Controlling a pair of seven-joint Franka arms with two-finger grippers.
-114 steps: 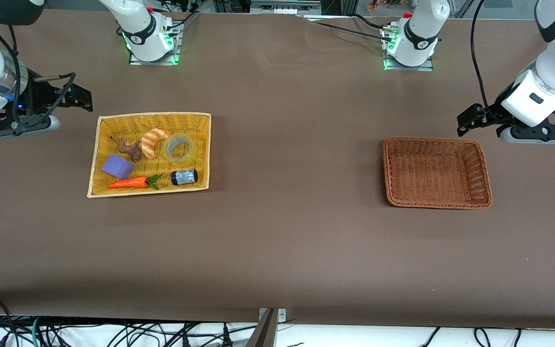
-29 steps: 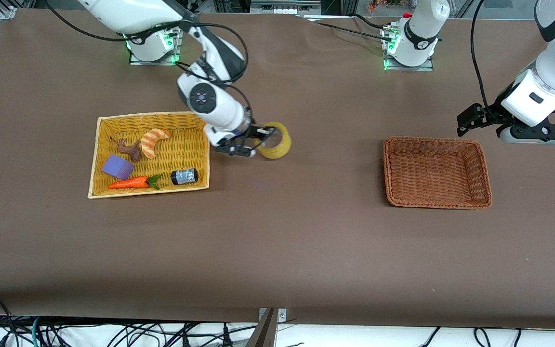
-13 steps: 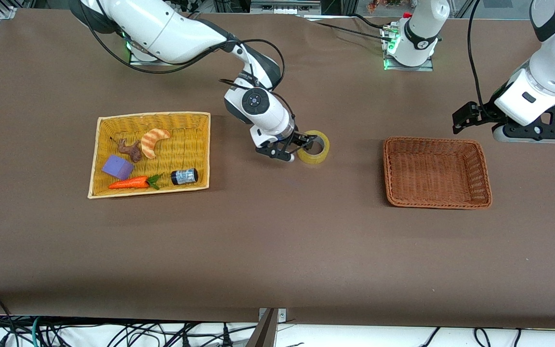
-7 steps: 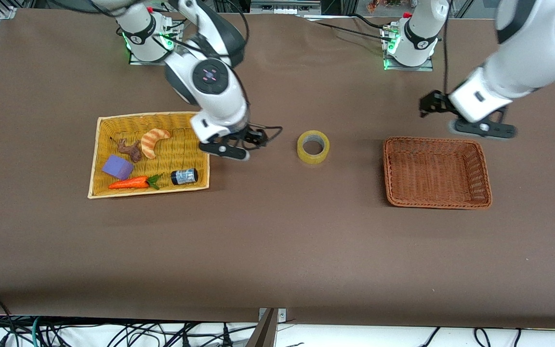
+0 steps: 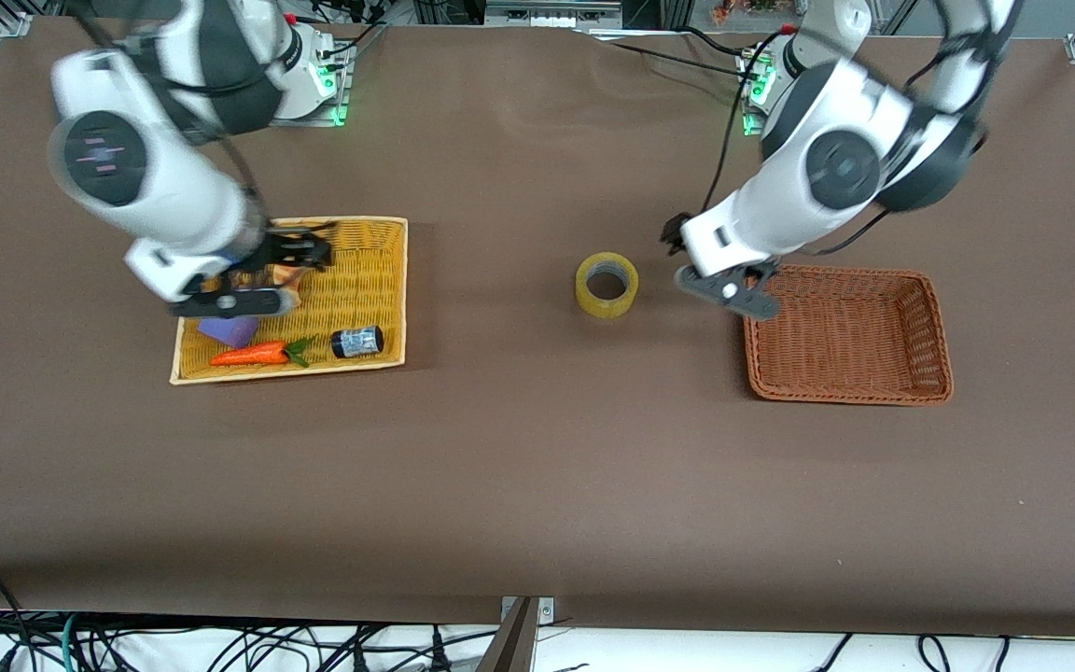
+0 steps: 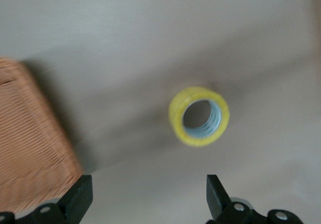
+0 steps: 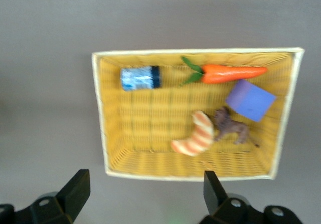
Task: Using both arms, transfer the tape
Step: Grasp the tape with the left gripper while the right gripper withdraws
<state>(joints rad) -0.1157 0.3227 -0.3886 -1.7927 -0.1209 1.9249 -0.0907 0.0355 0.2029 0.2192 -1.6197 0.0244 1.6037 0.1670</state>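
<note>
Tape (image 5: pixel 607 285) lay flat on bare table (image 5: pixel 537 467), hollow core up, between yellow basket (image 5: pixel 388 280) and brown basket (image 5: pixel 934 345), touching neither; nothing held it.

My L gripper (image 5: pixel 687 266) hung over the table btwn tape and brown basket, just beside basket's rim. Fingers (image 6: pixel 77 200) spread wide, empty; in L wrist view the tape (image 6: pixel 199 116) sat past the tips, not yet between them.

My R gripper (image 5: pixel 300 254) was up over yellow basket, jaws apart, empty, above croissant toy (image 7: pixel 196 135), purple block (image 7: pixel 250 100), carrot (image 7: pixel 228 73), can (image 7: pixel 140 78).

Risks, my guess:
- L came in off-centre → one finger lands on roll's top face, shoves it instead of straddling wall.
- Pinch across whole ring → slick rounded side could squirt out. Better one finger in core.
- Low approach near brown basket → wrist may clip rim.
- Roll tipped on edge → rolls away.
</note>
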